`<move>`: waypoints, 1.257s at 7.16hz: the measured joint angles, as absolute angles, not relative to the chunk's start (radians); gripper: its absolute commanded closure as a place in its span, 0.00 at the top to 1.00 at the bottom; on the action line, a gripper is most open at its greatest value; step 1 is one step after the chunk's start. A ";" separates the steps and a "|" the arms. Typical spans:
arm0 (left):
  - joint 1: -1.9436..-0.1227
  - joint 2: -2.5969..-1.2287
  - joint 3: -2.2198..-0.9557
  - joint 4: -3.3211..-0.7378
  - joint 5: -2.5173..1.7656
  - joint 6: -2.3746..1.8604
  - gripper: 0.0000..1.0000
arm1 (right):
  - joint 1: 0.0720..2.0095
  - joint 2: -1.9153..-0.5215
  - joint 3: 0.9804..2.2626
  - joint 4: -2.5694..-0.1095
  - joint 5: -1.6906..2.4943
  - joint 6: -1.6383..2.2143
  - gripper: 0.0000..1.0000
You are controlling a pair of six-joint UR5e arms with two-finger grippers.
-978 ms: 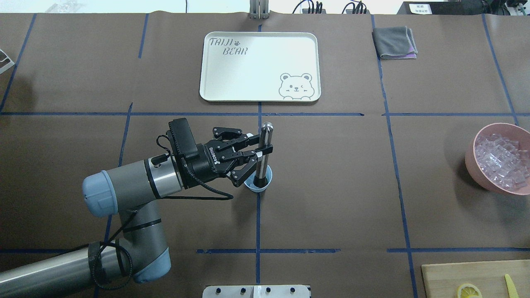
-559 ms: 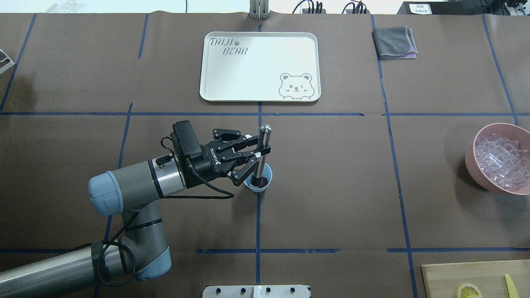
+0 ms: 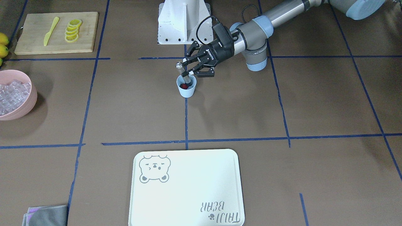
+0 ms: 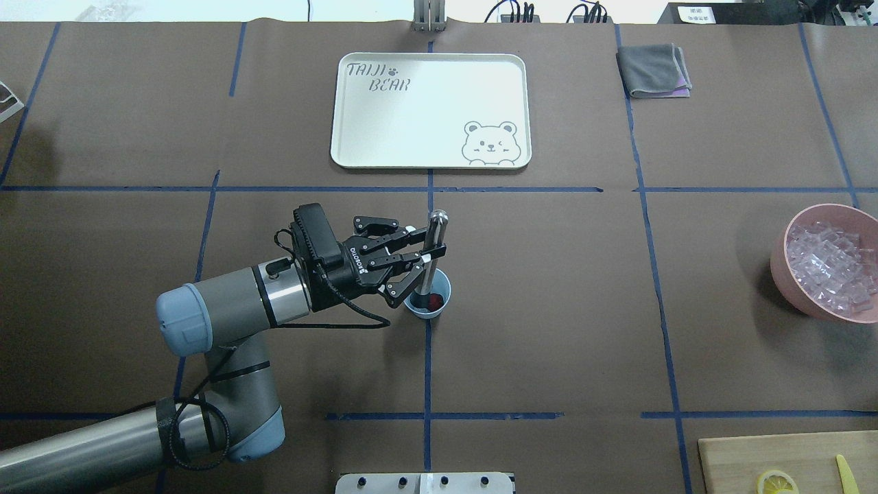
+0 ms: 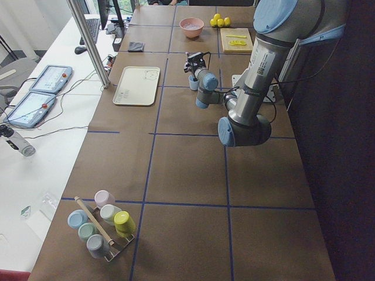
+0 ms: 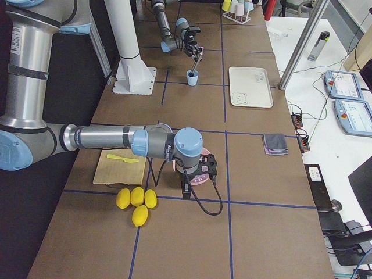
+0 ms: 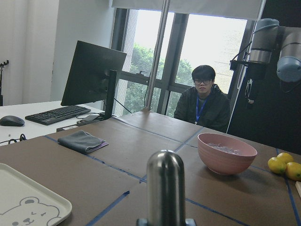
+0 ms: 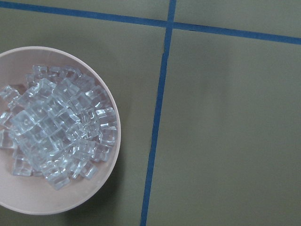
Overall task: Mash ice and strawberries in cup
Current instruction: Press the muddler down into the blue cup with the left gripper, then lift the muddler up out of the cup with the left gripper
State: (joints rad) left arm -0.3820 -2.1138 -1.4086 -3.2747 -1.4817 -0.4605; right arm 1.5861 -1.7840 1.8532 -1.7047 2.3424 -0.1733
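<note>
The pale blue cup [image 4: 443,304] stands at the table's middle, on a blue tape line, and also shows in the front view [image 3: 187,92]. A red strawberry [image 4: 435,300] lies inside it. My left gripper [image 4: 426,256] is shut on a steel muddler [image 4: 433,240], whose lower end is in the cup beside the berry. The muddler's rounded top shows at the bottom of the left wrist view [image 7: 165,183]. I cannot make out ice in the cup. Ice [image 8: 56,132] fills the pink bowl [image 8: 111,165], and my right gripper [image 6: 195,174] hangs above it; it is open.
A white bear tray [image 4: 429,110] lies beyond the cup and a grey cloth [image 4: 653,68] at far right. A cutting board [image 3: 31,44] holds lemon slices and a yellow knife. Whole lemons [image 6: 136,200] lie near the bowl. A person [image 7: 202,101] sits past the table's right end.
My left gripper and the muddler have sunk and drawn slightly toward the robot. The muddler's foot has shifted left in the cup, so the red strawberry now shows.
</note>
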 measured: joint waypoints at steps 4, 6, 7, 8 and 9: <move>-0.416 -2.134 -1.432 -3.268 -1.486 -0.472 0.00 | 1.586 -1.783 1.854 -1.704 2.343 -0.173 0.99; -0.453 -2.133 -1.457 -3.257 -1.494 -0.489 0.00 | 1.586 -1.783 1.855 -1.704 2.343 -0.174 0.99; -0.469 -2.131 -1.466 -3.225 -1.505 -0.493 0.00 | 1.586 -1.783 1.855 -1.704 2.343 -0.174 0.99; -0.489 -2.127 -1.486 -3.151 -1.530 -0.494 0.00 | 1.586 -1.784 1.854 -1.704 2.342 -0.175 0.99; -0.508 -2.123 -1.527 -3.032 -1.557 -0.495 0.00 | 1.586 -1.784 1.854 -1.704 2.342 -0.175 0.99</move>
State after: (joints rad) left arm -0.5083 -2.1226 -1.5271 -3.0320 -1.5573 -0.4951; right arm 1.5864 -1.7838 1.8542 -1.7042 2.3424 -0.1748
